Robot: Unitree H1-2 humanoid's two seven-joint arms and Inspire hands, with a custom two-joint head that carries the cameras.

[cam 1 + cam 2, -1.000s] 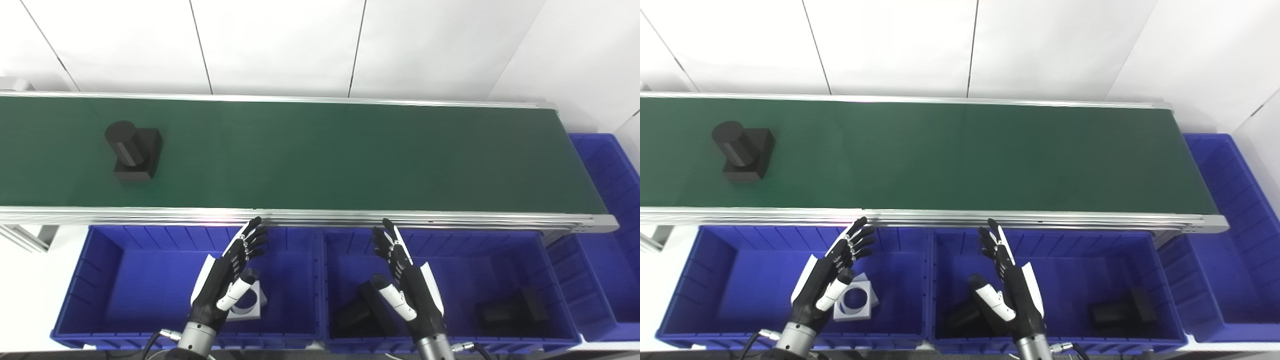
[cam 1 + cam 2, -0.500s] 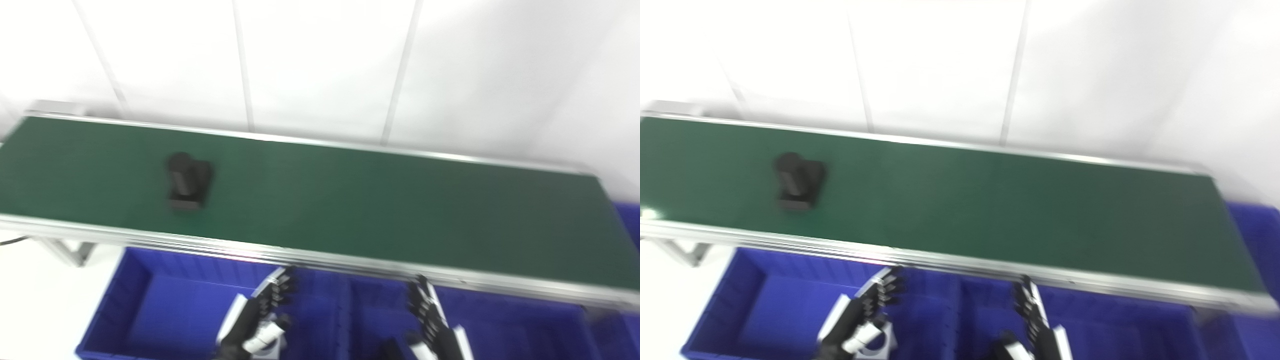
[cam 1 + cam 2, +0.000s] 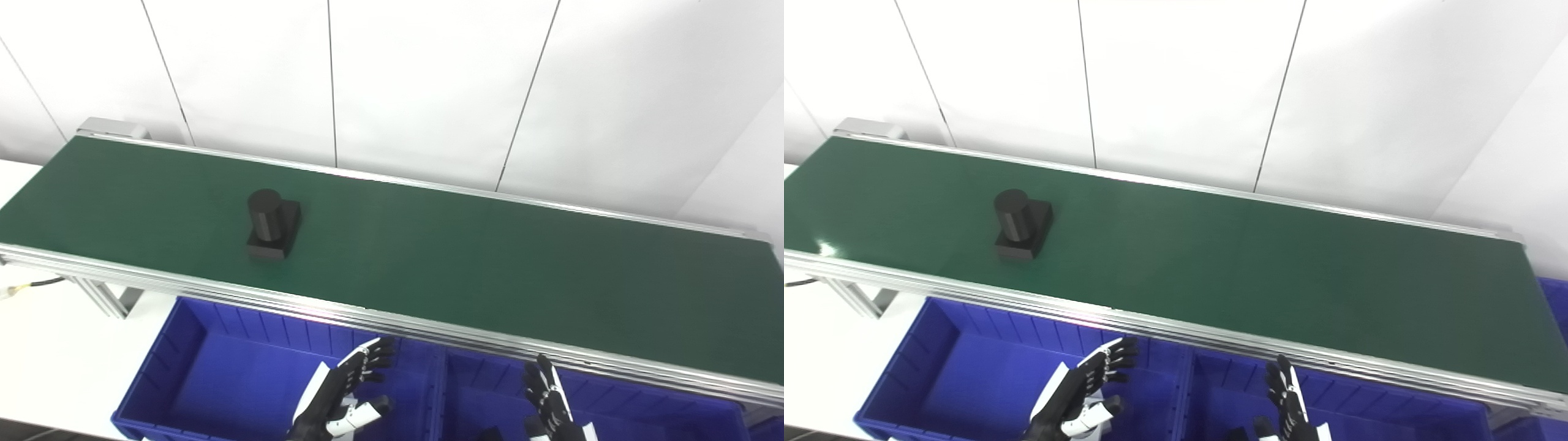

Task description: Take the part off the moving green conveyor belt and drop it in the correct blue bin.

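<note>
Black part (image 3: 272,225) – a cylinder on a square base – sits upright on the green conveyor belt (image 3: 465,269), left of frame centre, nearer the belt's front rail than the back one. Nothing is touching it.

Both hands are low in the frame, over the blue bins and short of the belt's front rail. Left hand (image 3: 343,401) at bottom centre-left: fingers spread, thumb out, holding nothing. Right hand (image 3: 551,409) at bottom centre-right is cut off by the frame edge; the fingers that show are extended and apart, also empty.

Risks from here, as I judge them:
- Timing – the belt is moving, so a reach aimed at where the part is now would likely close on bare belt. It needs some lead.
- Tall cylinder on a small base – a sideways knock from fingertips could tip or spin it before the grasp closes.
- The reach has to clear the front rail; coming in too low could clip it.
- Bin choice – left bin (image 3: 202,373) and middle bin (image 3: 484,392) are partly out of frame and their contents are only partly visible, so matching the part to the right one can't be confirmed here.
</note>
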